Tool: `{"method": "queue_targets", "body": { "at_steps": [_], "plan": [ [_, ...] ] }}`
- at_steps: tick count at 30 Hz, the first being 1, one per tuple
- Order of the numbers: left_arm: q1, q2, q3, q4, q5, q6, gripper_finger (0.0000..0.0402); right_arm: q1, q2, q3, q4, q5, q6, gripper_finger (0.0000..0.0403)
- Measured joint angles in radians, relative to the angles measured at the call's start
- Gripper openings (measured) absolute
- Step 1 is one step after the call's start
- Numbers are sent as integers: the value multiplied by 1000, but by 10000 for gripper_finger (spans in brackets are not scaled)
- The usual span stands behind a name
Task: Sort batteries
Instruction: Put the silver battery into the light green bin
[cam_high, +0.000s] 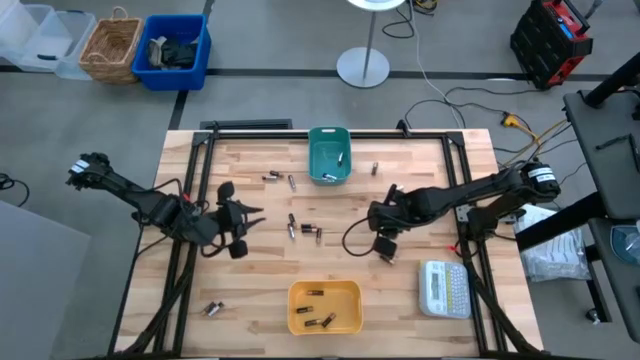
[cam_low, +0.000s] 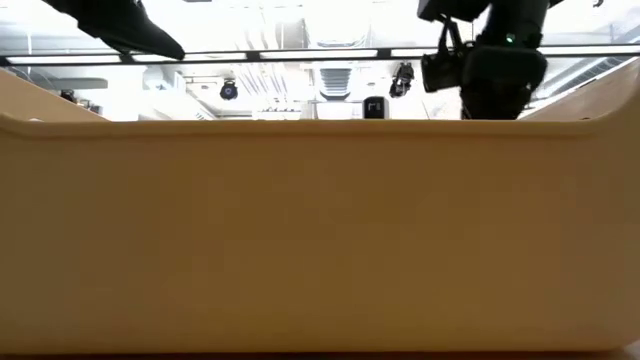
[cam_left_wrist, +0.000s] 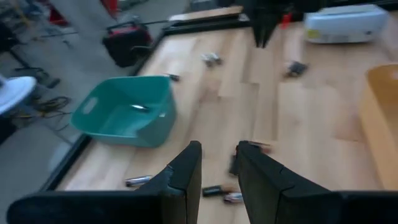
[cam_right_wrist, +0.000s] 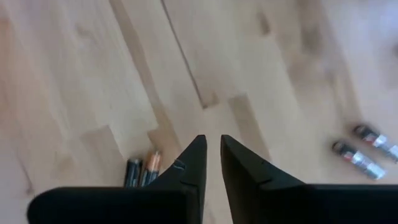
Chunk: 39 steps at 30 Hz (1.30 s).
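Overhead, right gripper (cam_high: 385, 250) hovers near batteries (cam_high: 305, 230), seemingly narrowly parted; left gripper (cam_high: 240, 215) likewise, empty.

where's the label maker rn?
High view: the white label maker sits at the table's near right corner, right of the yellow bin and below the right end effector.

off-task clutter i can see
white label maker (cam_high: 445, 288) on the table's near right corner; wicker basket (cam_high: 110, 48) and blue crate (cam_high: 176, 50) on the floor.

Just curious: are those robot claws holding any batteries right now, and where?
No. The left gripper and right gripper are both empty, jaws slightly apart above the table.
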Motion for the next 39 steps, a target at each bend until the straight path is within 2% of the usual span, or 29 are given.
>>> {"method": "queue_targets", "body": {
  "at_steps": [4, 6, 13, 18, 20, 24, 28, 34, 39],
  "plan": [
    [49, 0, 0, 0, -6, 10, 81, -2, 0, 39, 9, 57, -56, 30],
    [100, 3, 0, 0, 28, 5, 80, -2, 0, 51, 33, 84, -90, 28],
    [426, 53, -1, -6, 290, 57, 76, -30, 0, 67, 115, 98, -199, 28],
    [714, 124, -1, -6, 565, 134, 76, -50, 0, 66, 156, 99, -229, 28],
    [812, 162, -1, -9, 634, 160, 76, -54, 0, 65, 154, 99, -229, 28],
    [948, 236, -1, -49, 726, 273, 76, -54, 0, 64, 154, 99, -228, 29],
    [1025, 311, -1, -97, 886, 443, 77, -54, 0, 63, 154, 98, -226, 28],
    [1051, 423, -1, -76, 896, 572, 86, -54, 0, 63, 159, 98, -225, 28],
    [1052, 491, 27, -62, 820, 585, 89, -54, 0, 63, 163, 98, -225, 28]
  ]
}}
